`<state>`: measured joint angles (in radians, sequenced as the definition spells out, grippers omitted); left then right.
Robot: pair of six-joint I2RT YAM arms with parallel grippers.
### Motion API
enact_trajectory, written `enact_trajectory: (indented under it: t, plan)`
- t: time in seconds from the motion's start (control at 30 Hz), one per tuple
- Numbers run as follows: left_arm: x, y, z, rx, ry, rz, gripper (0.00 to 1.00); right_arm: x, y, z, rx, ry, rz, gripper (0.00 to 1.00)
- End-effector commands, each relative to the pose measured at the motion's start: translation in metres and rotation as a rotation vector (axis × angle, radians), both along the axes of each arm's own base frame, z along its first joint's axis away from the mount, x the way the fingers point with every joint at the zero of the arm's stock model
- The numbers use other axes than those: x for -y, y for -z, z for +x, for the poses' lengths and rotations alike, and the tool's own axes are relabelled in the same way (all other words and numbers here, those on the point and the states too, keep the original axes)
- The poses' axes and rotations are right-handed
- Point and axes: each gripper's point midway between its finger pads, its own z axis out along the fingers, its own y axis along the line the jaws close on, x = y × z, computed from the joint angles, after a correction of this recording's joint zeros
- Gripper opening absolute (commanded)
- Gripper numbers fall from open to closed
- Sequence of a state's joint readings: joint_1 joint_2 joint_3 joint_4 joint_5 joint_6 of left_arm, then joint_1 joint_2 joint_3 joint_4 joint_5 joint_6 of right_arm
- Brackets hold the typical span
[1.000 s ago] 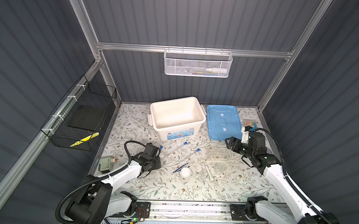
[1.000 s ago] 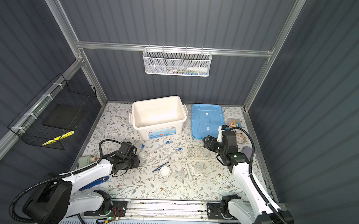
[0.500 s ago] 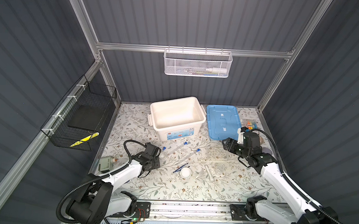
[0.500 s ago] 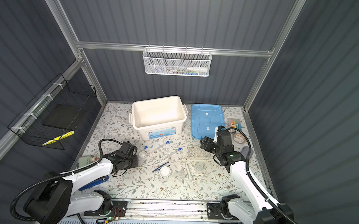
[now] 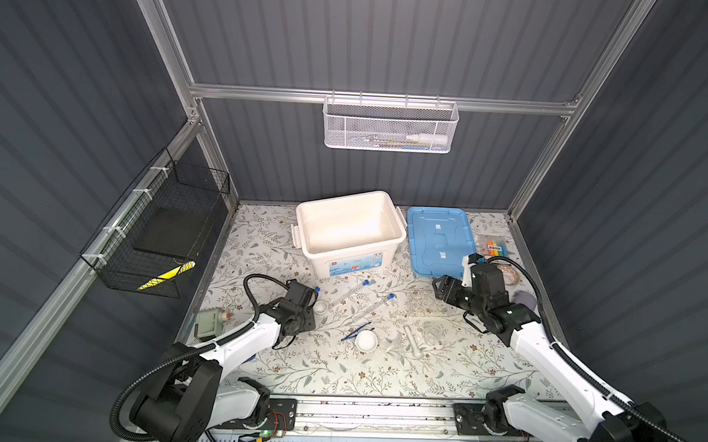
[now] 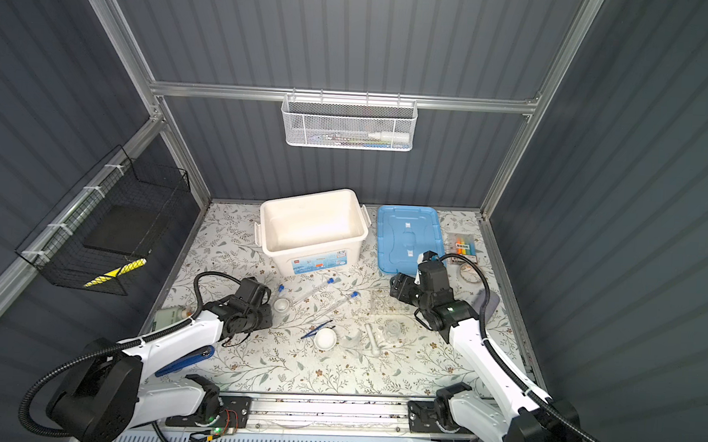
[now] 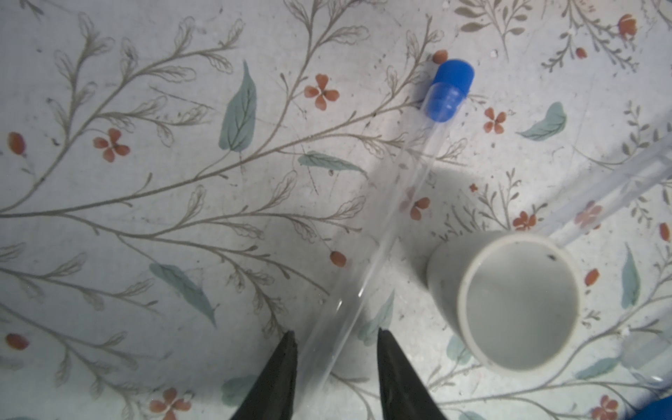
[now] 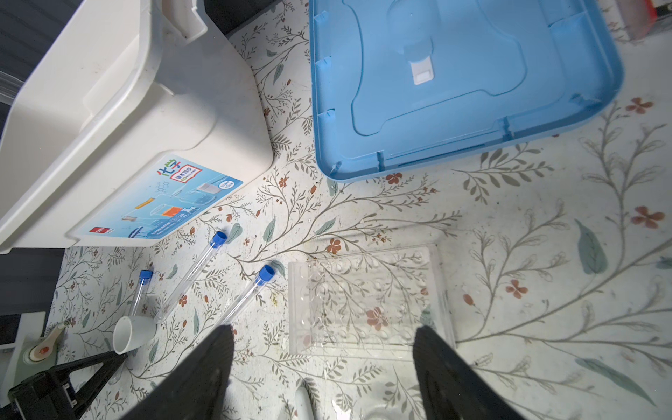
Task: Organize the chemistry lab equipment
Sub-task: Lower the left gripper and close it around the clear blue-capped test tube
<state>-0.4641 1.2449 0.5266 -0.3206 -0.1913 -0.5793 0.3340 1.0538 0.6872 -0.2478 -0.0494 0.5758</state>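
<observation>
Left claw (image 7: 335, 331) straddles a blue-capped test tube (image 7: 403, 189), jaws apart. It looks thin, slick and rolly, so pinch mid-barrel gently. Right claw (image 8: 323, 327) is spread wide, facing the tube rack (image 8: 363, 291).

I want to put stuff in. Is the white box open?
Open. The blue lid lies on the table beside the box, which looks empty.

Blue-capped tubes (image 5: 350, 291) lie flat — beside white dishes (image 5: 366, 340).

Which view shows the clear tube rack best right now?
The right wrist view: the clear tube rack lies close and central, its wells distinct. In both top views it is only a faint outline. The left wrist view does not show it.
</observation>
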Motion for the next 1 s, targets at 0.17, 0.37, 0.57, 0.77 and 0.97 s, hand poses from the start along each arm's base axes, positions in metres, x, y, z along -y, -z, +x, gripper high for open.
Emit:
enact_trajectory:
  t: [0.17,0.37,0.57,0.77,0.97]
  plan:
    - [-0.0014,0.0026,0.0052,-0.011,0.007,0.041,0.39,0.0009,0.0035,-0.0011,-0.004,0.01,-0.017,0.8]
    - [0.0,0.0035,0.0111,-0.012,-0.005,0.044,0.38,0.0004,0.0064,-0.0043,-0.017,0.003,-0.026,0.8]
    - [-0.0015,0.0082,0.0092,-0.024,-0.028,0.041,0.29,0.0017,0.0053,-0.0066,-0.014,0.007,-0.034,0.8]
    - [-0.0059,0.0084,0.006,-0.024,-0.057,0.044,0.25,0.001,0.0065,-0.0086,-0.018,0.002,-0.036,0.8]
    - [-0.0066,0.0078,0.0042,-0.024,-0.061,0.041,0.26,-0.0001,0.0071,-0.0087,-0.02,-0.001,-0.036,0.79]
